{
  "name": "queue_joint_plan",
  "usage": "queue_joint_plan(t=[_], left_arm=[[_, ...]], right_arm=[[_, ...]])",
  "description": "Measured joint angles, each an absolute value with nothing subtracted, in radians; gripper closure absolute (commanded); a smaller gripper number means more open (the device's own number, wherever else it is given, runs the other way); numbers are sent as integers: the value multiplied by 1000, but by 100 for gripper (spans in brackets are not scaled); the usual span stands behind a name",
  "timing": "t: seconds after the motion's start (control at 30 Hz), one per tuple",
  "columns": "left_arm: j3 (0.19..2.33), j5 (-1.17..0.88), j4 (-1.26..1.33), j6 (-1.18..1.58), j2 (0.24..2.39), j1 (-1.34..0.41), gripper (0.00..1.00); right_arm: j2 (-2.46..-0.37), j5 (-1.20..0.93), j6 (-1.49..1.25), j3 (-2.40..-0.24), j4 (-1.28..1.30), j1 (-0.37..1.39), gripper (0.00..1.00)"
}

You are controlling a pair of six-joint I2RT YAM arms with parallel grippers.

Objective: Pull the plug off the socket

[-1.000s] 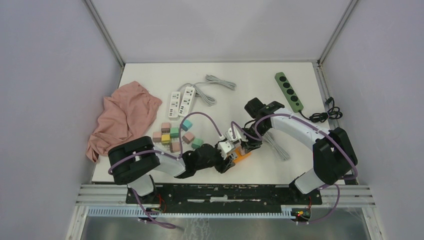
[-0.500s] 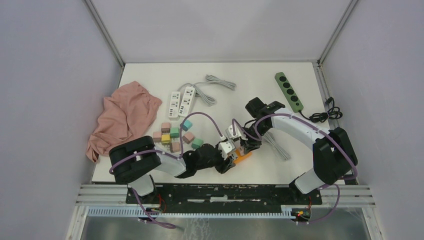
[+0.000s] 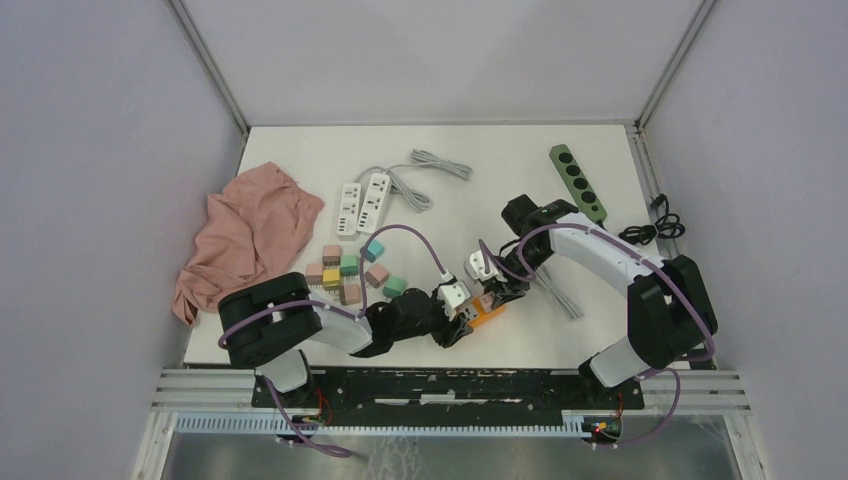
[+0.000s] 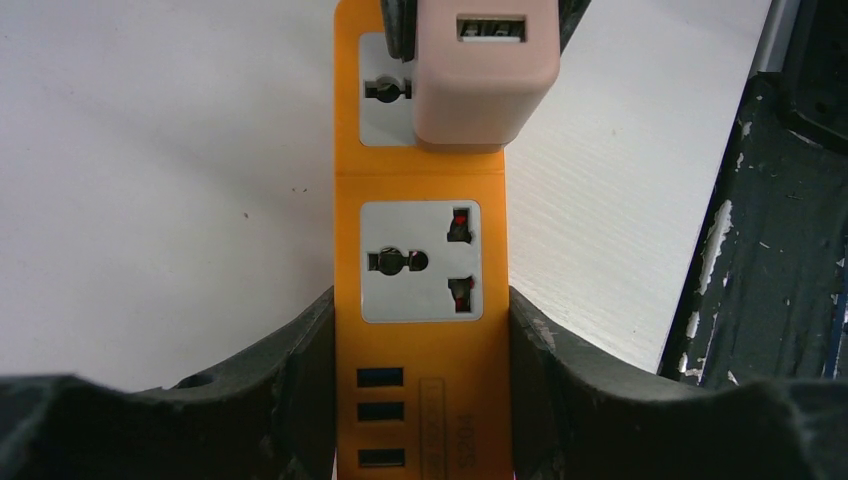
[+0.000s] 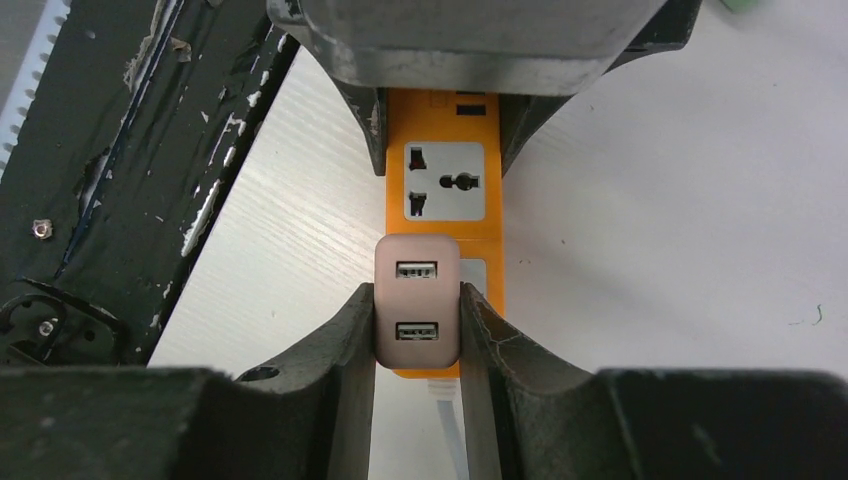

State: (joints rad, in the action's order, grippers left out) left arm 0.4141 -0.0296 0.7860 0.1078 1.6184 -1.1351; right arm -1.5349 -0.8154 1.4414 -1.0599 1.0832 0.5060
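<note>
Surface: white table (image 3: 480, 160) boxed in by pale lilac walls, with a black rail along the near edge.
Orange power strip (image 4: 420, 178): lies flat near the front edge of the table, between the two arms; grey universal sockets on top, USB ports at the end nearest the left arm.
Pink plug (image 5: 417, 300): boxy USB charger with two ports facing up, sitting over the socket farther from the left arm; the next socket is bare. Whether its pins are seated cannot be told.
Left gripper (image 4: 420, 340): clamped on the strip's USB end, one black finger pressed to each long side.
Right gripper (image 5: 417, 340): clenched on the pink plug, fingers against its two flat sides.
Grey cord (image 3: 555, 290): trails from the strip toward the right arm.
Pink cloth (image 3: 245, 225): crumpled at the left edge.
Coloured blocks (image 3: 350, 270): loose cluster just beside the cloth.
White power strips (image 3: 362, 203): two side by side beyond the blocks, grey cable bundled behind them.
Green power strip (image 3: 577, 182): far right corner, well apart from the arms.
Black cable (image 3: 655, 228): coiled at the right edge.
</note>
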Motion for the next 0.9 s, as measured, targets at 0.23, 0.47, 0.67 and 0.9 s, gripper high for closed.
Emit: queue_joint_plan(t=[0.23, 0.47, 0.67, 0.9], left_arm=[[414, -31, 772, 108, 1620, -1135, 97], [414, -27, 777, 107, 1621, -1134, 97], [414, -27, 784, 107, 1621, -1134, 97], [413, -32, 776, 108, 1620, -1137, 97]], right_arm=[[-1528, -819, 1341, -1039, 1015, 525, 100], [-1489, -801, 1180, -1009, 928, 522, 100], [-1489, -822, 1223, -1009, 948, 498, 100], [-1489, -881, 1463, -1012, 1053, 488, 100]])
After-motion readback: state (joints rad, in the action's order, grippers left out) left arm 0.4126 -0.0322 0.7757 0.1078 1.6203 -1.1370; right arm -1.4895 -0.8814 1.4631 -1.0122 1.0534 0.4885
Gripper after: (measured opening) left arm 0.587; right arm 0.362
